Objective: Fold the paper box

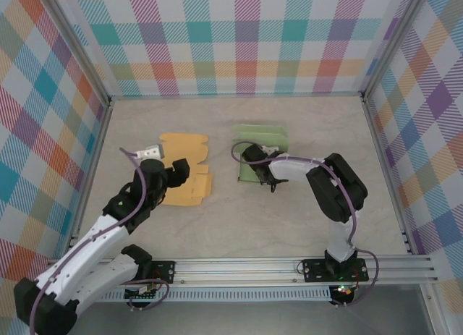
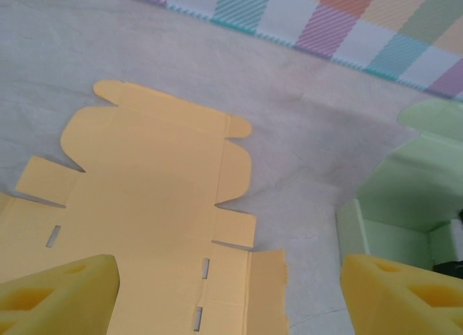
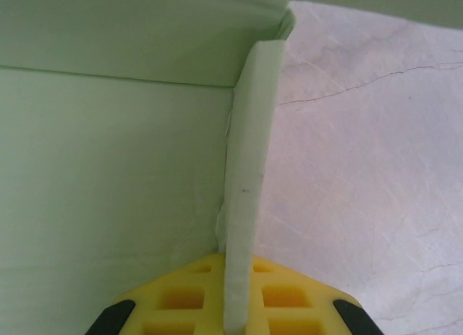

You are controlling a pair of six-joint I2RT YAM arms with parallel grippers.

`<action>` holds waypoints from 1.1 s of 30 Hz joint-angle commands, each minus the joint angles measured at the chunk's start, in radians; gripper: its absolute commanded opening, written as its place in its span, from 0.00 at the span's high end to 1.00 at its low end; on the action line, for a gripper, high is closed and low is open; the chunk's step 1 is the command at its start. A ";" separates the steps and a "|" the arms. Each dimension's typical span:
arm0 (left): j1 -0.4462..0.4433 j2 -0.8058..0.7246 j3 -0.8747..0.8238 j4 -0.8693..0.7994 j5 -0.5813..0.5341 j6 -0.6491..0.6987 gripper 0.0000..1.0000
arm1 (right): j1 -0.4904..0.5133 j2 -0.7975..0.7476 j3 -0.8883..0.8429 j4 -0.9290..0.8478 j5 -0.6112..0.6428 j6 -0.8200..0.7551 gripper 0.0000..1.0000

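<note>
Green paper box [image 1: 262, 148] sits half-folded mid-table [image 1: 289, 219], right gripper [image 3: 239, 306] clamped on its raised side wall [image 3: 246, 168], likely to stand it upright for the fold, while left gripper [image 2: 224, 299] moves spread wide above flat yellow blank [image 2: 145, 176].

This looks like a robot lab's test cell: a tabletop [image 1: 239, 226] boxed in by plaid panels [image 1: 246, 38] on aluminium posts [image 1: 76, 45], with two arms [image 1: 336, 190] bolted to a metal rail [image 1: 239, 265].
</note>
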 commanded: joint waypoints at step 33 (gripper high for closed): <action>0.002 -0.150 -0.033 -0.060 0.053 -0.066 0.16 | 0.080 -0.100 -0.110 -0.194 -0.247 0.013 0.66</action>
